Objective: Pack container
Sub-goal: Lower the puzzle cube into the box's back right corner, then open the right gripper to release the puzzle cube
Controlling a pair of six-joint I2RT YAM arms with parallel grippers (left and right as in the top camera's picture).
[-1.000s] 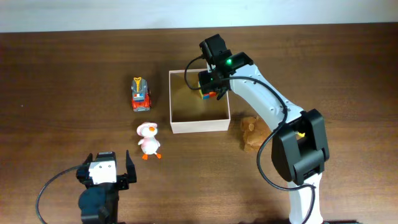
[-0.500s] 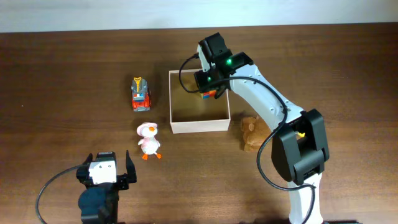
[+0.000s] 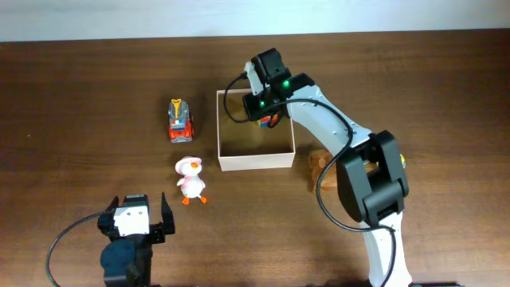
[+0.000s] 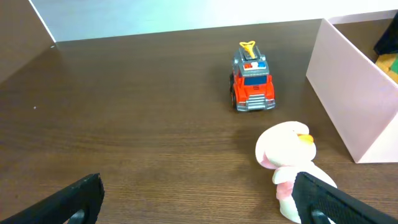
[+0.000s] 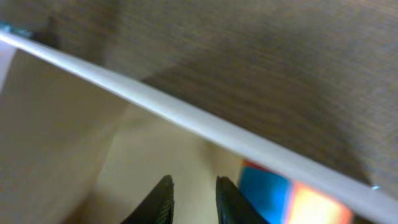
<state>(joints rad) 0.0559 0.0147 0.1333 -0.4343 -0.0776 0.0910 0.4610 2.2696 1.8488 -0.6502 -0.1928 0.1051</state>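
The container (image 3: 255, 162) is a square white-walled box with a tan inside, at mid table; its wall also shows in the left wrist view (image 4: 348, 99) and its rim in the right wrist view (image 5: 186, 118). A blue and orange toy (image 3: 267, 121) lies inside by the back right corner, and it also shows in the right wrist view (image 5: 267, 186). My right gripper (image 3: 257, 112) hangs over that corner, its fingers (image 5: 191, 193) a narrow gap apart with nothing between them. My left gripper (image 3: 135, 219) is wide open and empty near the front edge (image 4: 199, 199).
A red fire truck (image 3: 180, 120) (image 4: 252, 86) and a white duck toy (image 3: 190, 178) (image 4: 286, 149) lie left of the container. A brown plush toy (image 3: 321, 169) lies right of it, partly under my right arm.
My right gripper has shifted a little to the left and down over the container, while the blue and orange toy stayed in place. The left arm has not moved.
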